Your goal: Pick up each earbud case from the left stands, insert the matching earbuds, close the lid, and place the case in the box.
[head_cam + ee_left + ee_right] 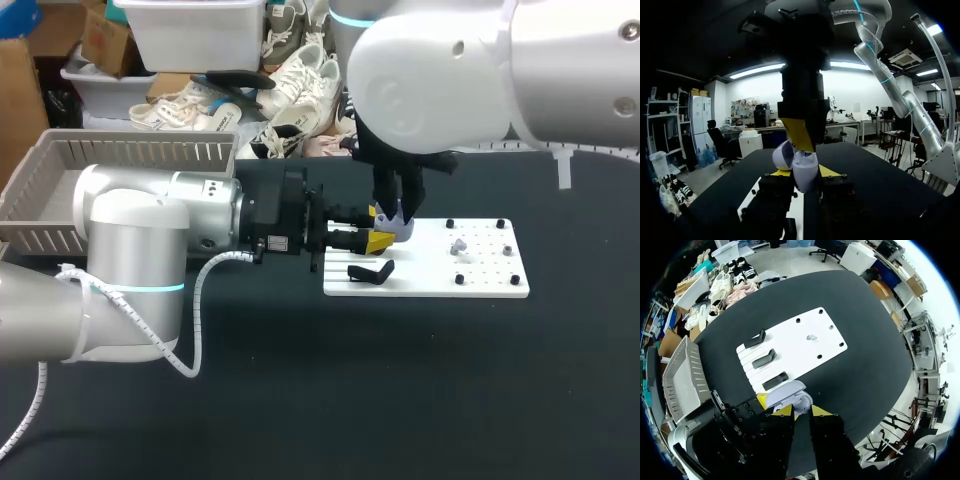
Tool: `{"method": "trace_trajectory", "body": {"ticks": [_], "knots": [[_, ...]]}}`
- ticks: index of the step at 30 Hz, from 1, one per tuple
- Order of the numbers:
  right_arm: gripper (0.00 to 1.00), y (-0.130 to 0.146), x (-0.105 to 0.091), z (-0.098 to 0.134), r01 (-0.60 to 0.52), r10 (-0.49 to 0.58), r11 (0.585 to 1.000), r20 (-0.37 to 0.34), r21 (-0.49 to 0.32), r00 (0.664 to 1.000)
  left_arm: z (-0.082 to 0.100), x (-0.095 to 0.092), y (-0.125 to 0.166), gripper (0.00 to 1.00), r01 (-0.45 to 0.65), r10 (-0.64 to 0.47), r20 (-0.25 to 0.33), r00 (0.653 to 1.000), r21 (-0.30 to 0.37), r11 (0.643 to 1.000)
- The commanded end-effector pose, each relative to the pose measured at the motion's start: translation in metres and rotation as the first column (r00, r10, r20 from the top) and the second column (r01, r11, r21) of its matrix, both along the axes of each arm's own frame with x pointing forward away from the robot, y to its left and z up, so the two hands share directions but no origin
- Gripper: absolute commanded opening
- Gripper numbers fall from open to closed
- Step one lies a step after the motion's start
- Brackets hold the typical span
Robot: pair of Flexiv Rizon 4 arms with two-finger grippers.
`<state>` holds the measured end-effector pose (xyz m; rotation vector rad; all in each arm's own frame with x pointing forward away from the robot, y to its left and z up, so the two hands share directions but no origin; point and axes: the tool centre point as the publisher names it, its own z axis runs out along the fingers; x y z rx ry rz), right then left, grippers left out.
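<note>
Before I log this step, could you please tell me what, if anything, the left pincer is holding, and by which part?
The left pincer holds the open lavender earbud case by the sides of its body.

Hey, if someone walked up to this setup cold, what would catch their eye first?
The open lavender earbud case, held between the left gripper's yellow tips at the left end of the white stand board, with the right gripper directly over it. After that, the grey slatted box at the table's far left, and one small earbud lying alone on the board.
</note>
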<state>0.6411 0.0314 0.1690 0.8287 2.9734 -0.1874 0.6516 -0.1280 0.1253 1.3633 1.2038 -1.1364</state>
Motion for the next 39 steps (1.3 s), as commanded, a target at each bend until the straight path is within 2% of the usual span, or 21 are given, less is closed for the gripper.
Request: {"method": "trace_trajectory", "body": {"ticks": [1, 4, 11, 15, 19, 25, 35, 36, 37, 39], "knots": [[0.11, 0.001, 0.003, -0.001, 0.002, -0.002, 1.0, -0.009, -0.007, 1.0, 0.0, -0.001, 0.0, 0.0, -0.006, 0.006, 0.002, 1.0, -0.001, 1.0], [0.34, 0.002, 0.003, 0.0, 0.001, -0.001, 1.0, -0.01, -0.006, 1.0, 0.0, -0.001, 0.0, 0.0, -0.006, 0.006, 0.002, 1.0, -0.001, 1.0], [0.36, -0.008, -0.011, 0.016, 0.015, -0.015, 1.0, 0.05, 0.001, 0.999, 0.0, -0.001, 0.0, 0.0, -0.006, 0.006, 0.002, 1.0, -0.001, 1.0], [0.35, -0.027, -0.024, 0.026, 0.032, -0.035, 0.999, 0.088, 0.03, 0.995, 0.0, -0.001, 0.0, 0.0, -0.006, 0.006, 0.002, 1.0, -0.001, 1.0], [0.33, -0.048, -0.029, 0.03, -0.012, 0.006, 0.999, 0.152, 0.039, 0.988, 0.0, -0.001, 0.0, 0.0, -0.006, 0.006, 0.002, 1.0, -0.001, 1.0], [0.46, -0.067, -0.023, 0.032, -0.168, 0.146, 0.983, 0.251, 0.068, 0.957, 0.0, -0.001, 0.0, 0.0, -0.006, 0.006, 0.002, 1.0, -0.001, 1.0], [0.46, -0.07, -0.022, 0.032, -0.184, 0.161, 0.98, 0.251, 0.074, 0.954, 0.0, -0.001, 0.0, 0.0, -0.006, 0.006, 0.002, 1.0, -0.001, 1.0], [0.48, -0.098, -0.006, 0.025, -0.242, 0.204, 0.961, 0.247, 0.134, 0.947, 0.0, -0.001, 0.0, 0.0, -0.006, 0.006, 0.002, 1.0, -0.001, 1.0], [0.49, -0.113, 0.002, 0.019, -0.24, 0.201, 0.96, 0.244, 0.144, 0.949, 0.0, -0.001, 0.0, 0.0, -0.006, 0.006, 0.002, 1.0, -0.001, 1.0], [0.5, -0.118, 0.005, 0.012, -0.239, 0.198, 0.958, 0.238, 0.156, 0.951, 0.0, -0.001, 0.0, 0.0, -0.006, 0.006, 0.002, 1.0, -0.001, 1.0]]}}
